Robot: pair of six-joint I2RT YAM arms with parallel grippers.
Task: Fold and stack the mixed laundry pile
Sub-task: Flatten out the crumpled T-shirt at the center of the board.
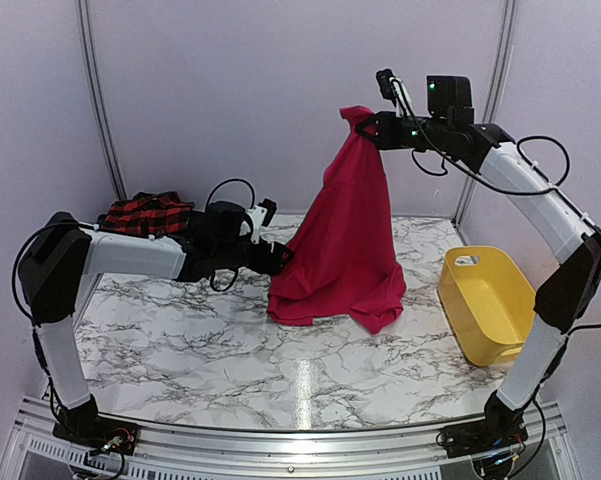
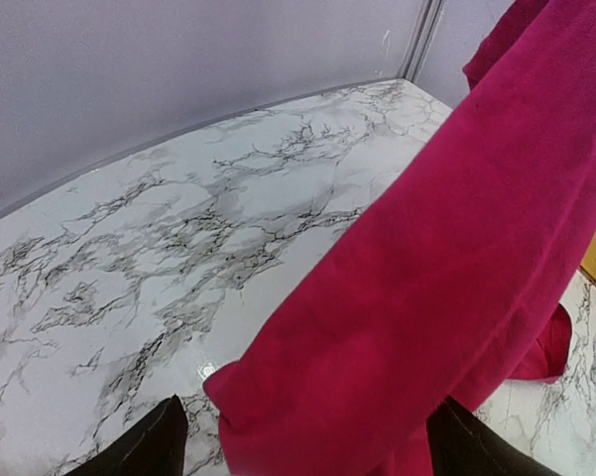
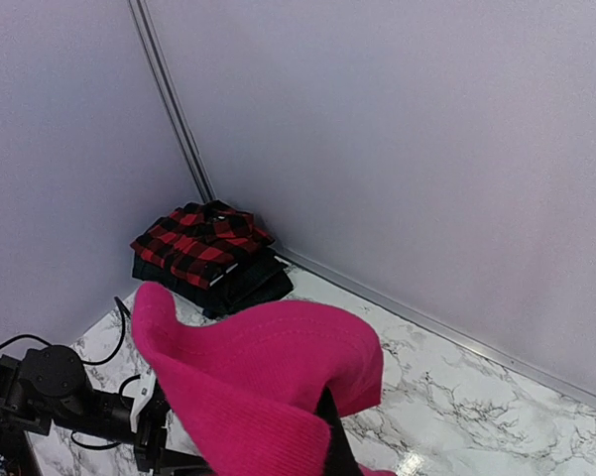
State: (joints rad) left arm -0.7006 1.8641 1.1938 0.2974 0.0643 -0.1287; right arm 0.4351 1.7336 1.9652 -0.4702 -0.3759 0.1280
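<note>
Hoist pose: one arm high, other low.
The right gripper clamps the top of the magenta-pink garment, hem on the table; the left gripper, jaws spread, reaches level at its lower edge.

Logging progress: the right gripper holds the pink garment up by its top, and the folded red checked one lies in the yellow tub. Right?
Not the tub. The right gripper holds the pink garment up, but the red checked one lies folded on a dark garment in the far left corner of the table, as the right wrist view shows.
</note>
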